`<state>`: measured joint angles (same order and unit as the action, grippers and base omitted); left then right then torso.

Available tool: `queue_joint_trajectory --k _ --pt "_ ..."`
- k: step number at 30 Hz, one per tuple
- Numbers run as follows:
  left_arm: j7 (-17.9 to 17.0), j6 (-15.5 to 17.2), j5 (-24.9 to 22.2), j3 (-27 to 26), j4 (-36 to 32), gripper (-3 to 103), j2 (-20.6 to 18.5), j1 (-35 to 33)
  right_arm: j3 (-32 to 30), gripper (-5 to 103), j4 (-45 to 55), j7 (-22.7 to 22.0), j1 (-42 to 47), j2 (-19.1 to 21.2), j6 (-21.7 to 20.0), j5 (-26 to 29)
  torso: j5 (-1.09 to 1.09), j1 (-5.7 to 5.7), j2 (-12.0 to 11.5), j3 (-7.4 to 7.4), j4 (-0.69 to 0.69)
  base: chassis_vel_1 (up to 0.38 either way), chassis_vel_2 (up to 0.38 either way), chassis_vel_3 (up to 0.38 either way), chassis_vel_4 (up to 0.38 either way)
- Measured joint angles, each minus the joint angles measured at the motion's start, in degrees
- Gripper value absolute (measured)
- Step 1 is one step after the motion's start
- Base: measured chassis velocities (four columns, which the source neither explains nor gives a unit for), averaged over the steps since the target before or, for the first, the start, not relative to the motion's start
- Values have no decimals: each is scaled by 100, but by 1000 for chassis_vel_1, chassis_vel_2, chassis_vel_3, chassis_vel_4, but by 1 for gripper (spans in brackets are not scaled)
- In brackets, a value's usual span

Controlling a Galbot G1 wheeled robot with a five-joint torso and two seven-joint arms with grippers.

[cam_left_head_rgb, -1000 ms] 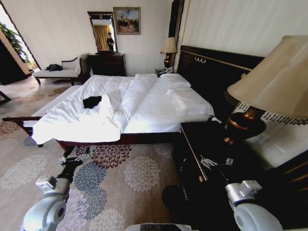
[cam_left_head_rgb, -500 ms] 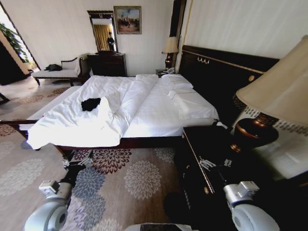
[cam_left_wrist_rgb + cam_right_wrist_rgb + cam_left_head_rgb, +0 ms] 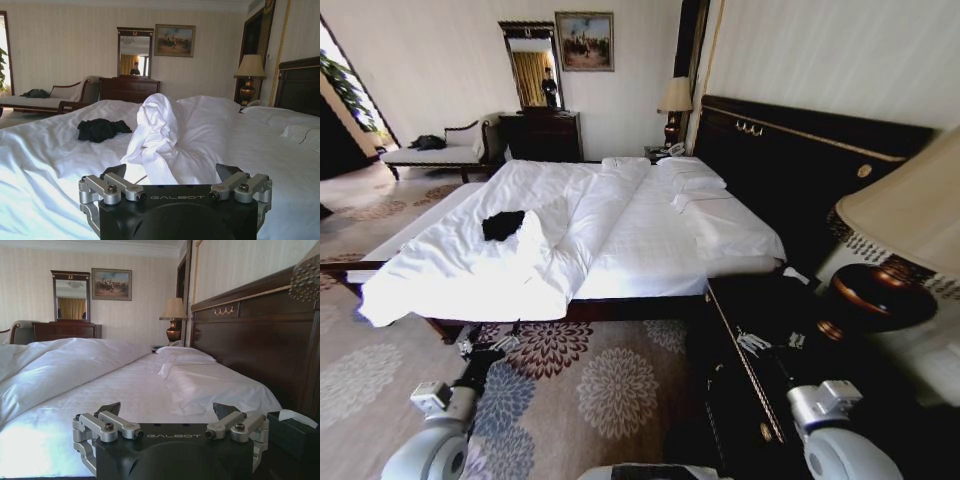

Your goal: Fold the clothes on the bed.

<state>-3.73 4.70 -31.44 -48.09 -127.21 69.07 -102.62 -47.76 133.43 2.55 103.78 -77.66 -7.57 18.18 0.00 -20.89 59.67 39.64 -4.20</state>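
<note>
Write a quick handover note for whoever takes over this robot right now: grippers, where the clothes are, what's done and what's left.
Left gripper: open, empty, held low by the near side of the bed.
Right gripper: open, empty, held low over the dark nightstand.
The black T-shirt lies crumpled on the white duvet, beside a bunched-up fold of it, well beyond both grippers.
Done: nothing folded.
Left: reach the shirt, spread it flat, fold it.

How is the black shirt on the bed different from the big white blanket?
The clothes are black; the duvet is white. The clothes are small and bunched in a crumpled heap, while the duvet is far bigger, spread over most of the bed, with one part pulled up into a peak beside the clothes. The clothes lie on top of the duvet. Both are soft cloth and wrinkled.
</note>
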Motion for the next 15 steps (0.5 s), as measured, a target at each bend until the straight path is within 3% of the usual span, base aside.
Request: queue_joint_trajectory --k 15 --pt "-14 -46 51 47 -27 100 132 -107 139 100 -106 0 27 -106 175 -115 0 0 0 0 1 -146 144 149 -153"
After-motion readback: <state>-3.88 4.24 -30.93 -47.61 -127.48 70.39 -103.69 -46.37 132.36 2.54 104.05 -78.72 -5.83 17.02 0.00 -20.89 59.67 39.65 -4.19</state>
